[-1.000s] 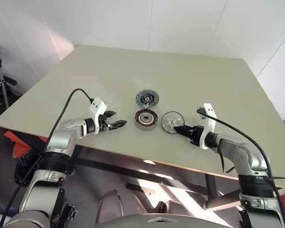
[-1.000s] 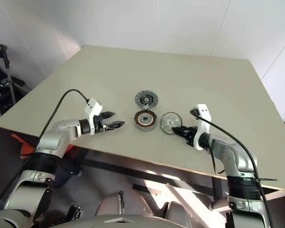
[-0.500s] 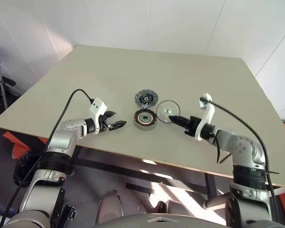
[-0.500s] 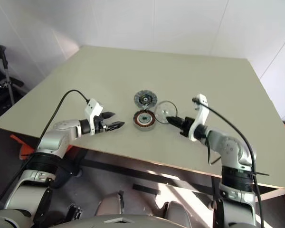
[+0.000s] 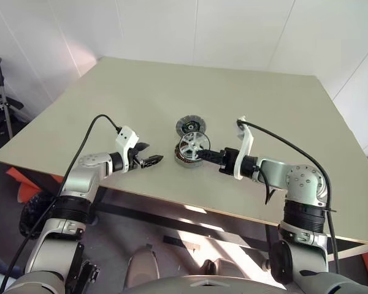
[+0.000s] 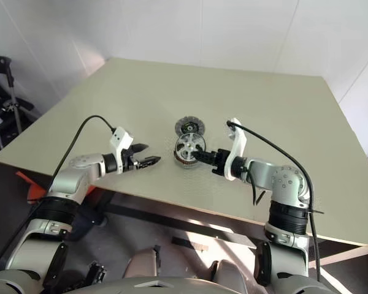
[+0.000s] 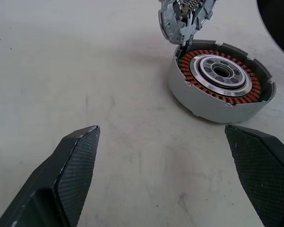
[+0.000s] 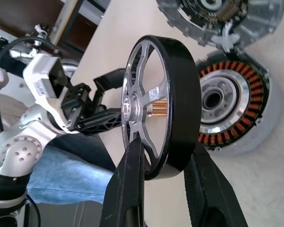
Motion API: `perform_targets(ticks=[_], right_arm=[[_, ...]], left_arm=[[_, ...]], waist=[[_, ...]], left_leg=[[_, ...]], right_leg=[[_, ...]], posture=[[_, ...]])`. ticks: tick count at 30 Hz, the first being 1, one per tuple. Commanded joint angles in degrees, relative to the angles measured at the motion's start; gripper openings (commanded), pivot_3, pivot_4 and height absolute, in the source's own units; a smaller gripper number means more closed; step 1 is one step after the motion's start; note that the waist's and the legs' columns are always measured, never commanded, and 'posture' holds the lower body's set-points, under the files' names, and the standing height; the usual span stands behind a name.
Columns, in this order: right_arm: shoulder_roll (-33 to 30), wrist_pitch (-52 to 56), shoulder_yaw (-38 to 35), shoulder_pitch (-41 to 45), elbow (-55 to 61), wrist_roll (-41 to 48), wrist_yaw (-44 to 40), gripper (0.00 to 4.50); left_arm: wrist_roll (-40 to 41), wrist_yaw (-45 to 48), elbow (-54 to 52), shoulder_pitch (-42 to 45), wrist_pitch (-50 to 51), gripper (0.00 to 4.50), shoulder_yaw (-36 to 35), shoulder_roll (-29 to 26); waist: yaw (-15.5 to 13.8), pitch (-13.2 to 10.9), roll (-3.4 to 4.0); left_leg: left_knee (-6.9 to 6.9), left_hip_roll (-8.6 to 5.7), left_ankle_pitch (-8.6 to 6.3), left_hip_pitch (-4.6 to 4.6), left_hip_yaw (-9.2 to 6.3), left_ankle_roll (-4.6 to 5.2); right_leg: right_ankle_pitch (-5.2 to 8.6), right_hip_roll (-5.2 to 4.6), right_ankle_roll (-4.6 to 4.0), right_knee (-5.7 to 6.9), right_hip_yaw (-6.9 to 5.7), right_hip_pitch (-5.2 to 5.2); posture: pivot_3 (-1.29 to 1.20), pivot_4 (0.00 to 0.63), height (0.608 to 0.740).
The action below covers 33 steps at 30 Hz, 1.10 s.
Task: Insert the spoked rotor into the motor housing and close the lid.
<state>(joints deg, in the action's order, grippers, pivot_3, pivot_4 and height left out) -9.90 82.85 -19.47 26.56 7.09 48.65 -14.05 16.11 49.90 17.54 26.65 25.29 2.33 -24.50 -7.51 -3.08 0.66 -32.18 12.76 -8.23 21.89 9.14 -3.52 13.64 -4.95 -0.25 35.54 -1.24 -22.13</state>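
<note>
**A:** So the rotor's on the move: a second ago our right pincer (image 8: 163, 165) had it down low to the right of the housing, and now we've lifted it and swung it left.

**B:** Yep. Starting nearest us, the left pincer (image 7: 165, 156) hasn't budged. It's hovering low over the bench with its fingers (image 7: 78, 156) wide apart, nothing in them, pointing at the motor housing (image 7: 222, 80) from its left side.

**A:** And the right one is clamped on the spoked rotor (image 8: 161, 104), one finger on the spoked face, the other on the far face, pinching the black rim at its lower edge. In the head views the rotor (image 5: 193, 144) is held at a slant, its silver spokes towards us.

**B:** It's just in front of and over the housing (image 5: 183, 159), which sits open-side up on the bench, copper windings showing. Can't tell if the rotor touches it.

**A:** Farthest back is the lid (image 5: 189, 125), tilted up just behind the housing. From the left wrist view the two look like they touch at the rim, but we can't be sure.
</note>
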Motion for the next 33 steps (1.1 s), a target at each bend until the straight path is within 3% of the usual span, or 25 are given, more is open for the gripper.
perform_targets(ticks=[1, 16, 33], right_arm=[[0.6, -0.6, 1.0, 2.4, -1.3, -0.9, 0.9, 0.93], [2.7, -6.6, 4.0, 7.7, -12.3, -6.7, 0.3, 0.93], [2.9, -7.7, 2.2, 8.4, -13.8, -7.2, 0.8, 0.93]], left_arm=[[0.5, -0.1, -1.7, 0.6, -0.9, 4.5, -1.0, -0.2], [1.7, 0.1, -4.0, -0.3, -1.0, 4.5, -2.0, -0.2], [1.1, 0.1, -3.5, -0.2, -1.3, 4.5, -1.4, 0.1]], waist=[[0.0, 0.0, 0.0], [0.1, 0.0, 0.0], [0.2, 0.0, 0.0]], left_leg=[[0.0, 0.0, 0.0, 0.0, 0.0, -0.01], [0.03, 0.0, 0.06, 0.07, -0.02, -0.11], [0.03, 0.01, 0.07, 0.07, -0.03, -0.12]], right_leg=[[0.0, 0.0, 0.01, 0.0, 0.0, -0.01], [0.0, 0.0, 0.01, 0.02, -0.03, -0.06], [-0.01, 0.01, 0.01, 0.04, -0.03, -0.06]], posture=[[0.0, 0.0, 0.74], [0.0, 0.0, 0.74], [0.0, 0.0, 0.74]])
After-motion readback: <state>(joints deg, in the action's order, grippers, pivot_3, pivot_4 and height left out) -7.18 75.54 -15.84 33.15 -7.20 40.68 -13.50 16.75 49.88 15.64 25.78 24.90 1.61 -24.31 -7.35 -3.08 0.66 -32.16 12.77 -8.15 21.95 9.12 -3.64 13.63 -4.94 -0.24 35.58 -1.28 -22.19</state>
